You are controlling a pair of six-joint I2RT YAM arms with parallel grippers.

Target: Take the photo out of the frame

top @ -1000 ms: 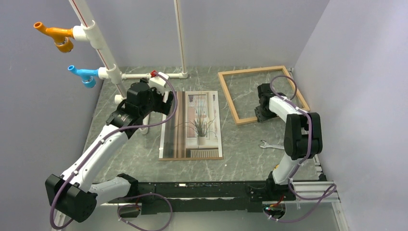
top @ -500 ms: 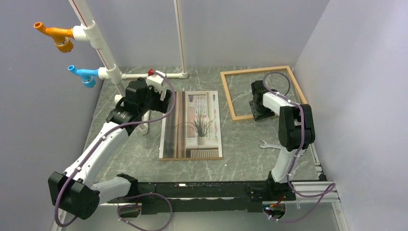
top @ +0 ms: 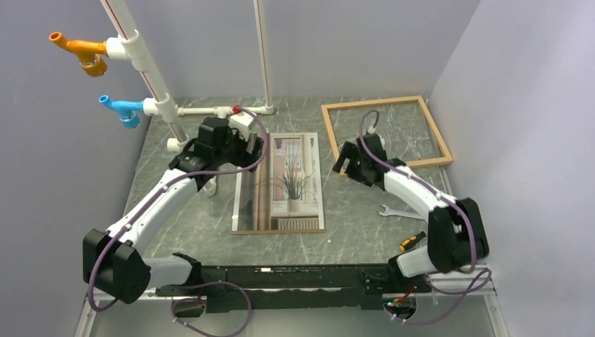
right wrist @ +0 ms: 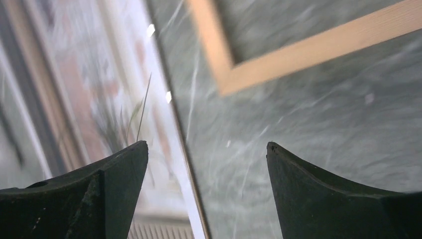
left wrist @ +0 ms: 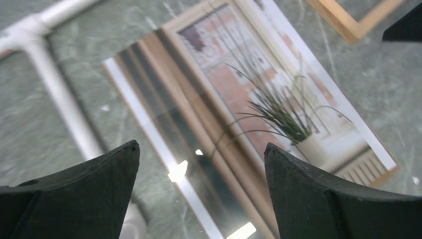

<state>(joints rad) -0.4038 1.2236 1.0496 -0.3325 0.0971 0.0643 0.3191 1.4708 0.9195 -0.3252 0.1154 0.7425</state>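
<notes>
1. Plainly, the large rectangular print of a spiky potted plant beside brown curtains (top: 288,179) lies flat and face up in the middle of the grey-green marbled table top (top: 351,210). It is well apart from the thin light-wood rectangular picture frame (top: 372,104), which lies empty at the far right with the table showing through it.
2. The print looks thin, light and fairly stiff, with a glossy face that throws back bright glints. I judge it slippery on the smooth top and easy to crease or scratch.
3. Lying flat, it offers no raised rim, so a hold would best be taken at a corner or along a long edge, with one finger worked under it.
4. The left claw (top: 254,149) hangs over the print's far left corner, jaws spread wide, holding nothing.
5. The right claw (top: 342,163) hovers over bare table between the print's right edge and the frame's near left corner. It touches neither, and its jaws are likewise wide and empty.
</notes>
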